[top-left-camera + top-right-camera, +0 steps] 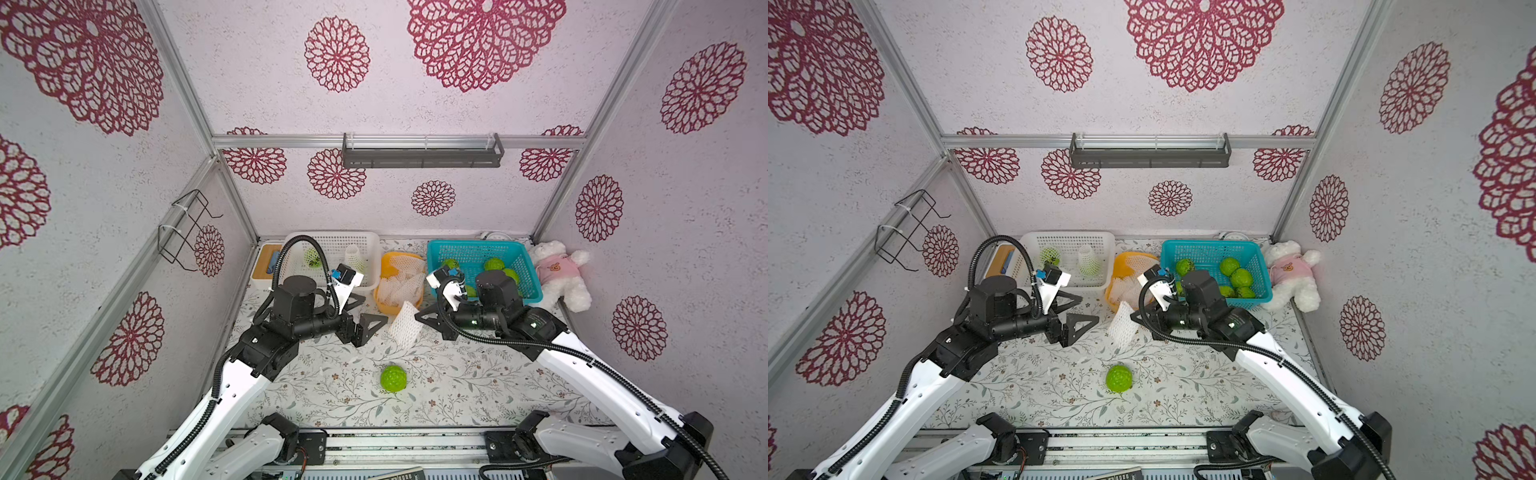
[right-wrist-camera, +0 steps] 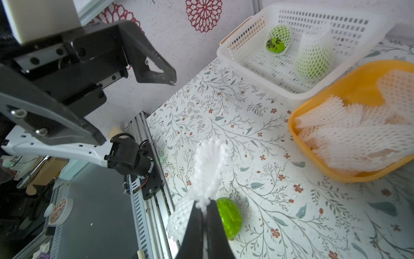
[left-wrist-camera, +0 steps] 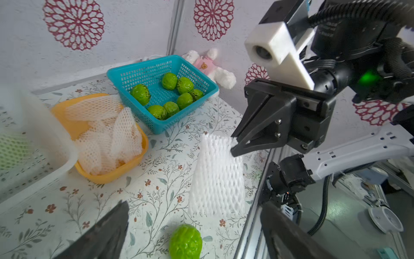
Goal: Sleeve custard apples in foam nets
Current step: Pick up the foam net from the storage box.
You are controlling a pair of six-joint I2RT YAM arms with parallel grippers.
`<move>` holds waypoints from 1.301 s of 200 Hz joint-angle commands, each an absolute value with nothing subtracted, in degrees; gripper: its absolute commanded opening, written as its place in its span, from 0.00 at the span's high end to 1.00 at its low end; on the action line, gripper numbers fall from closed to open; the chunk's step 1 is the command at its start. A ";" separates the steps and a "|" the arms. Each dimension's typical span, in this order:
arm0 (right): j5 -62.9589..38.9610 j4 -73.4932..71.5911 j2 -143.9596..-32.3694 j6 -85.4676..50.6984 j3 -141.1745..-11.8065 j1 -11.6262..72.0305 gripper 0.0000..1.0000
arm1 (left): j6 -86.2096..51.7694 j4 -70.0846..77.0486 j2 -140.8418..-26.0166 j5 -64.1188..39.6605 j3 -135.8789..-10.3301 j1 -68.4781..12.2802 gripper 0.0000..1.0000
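Right wrist view: foam net (image 2: 208, 166) is pinched at its top edge between the closed fingers of right gripper (image 2: 202, 203) and hangs from them. One bare custard apple (image 2: 229, 216) is noted on the tablecloth (image 2: 257, 139), below and apart from those fingers. Fingers of left gripper (image 2: 137, 112) are spread wide, empty, facing the net.

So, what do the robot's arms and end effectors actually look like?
The left arm and right arm have white links, black joint housings and black corrugated cable conduit looping alongside. The left end effector and right end effector are black, with triangular cut-out fingers on a rail. Each wrist carries a white blocky camera housing; a green light glows on the right arm.
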State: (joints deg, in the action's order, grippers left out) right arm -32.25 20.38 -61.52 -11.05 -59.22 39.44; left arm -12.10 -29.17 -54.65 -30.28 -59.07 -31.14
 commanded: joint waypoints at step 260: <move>-25.11 11.04 -55.83 -11.04 -52.82 41.84 0.68 | -17.66 -15.74 -60.91 -17.27 -52.05 -42.70 1.00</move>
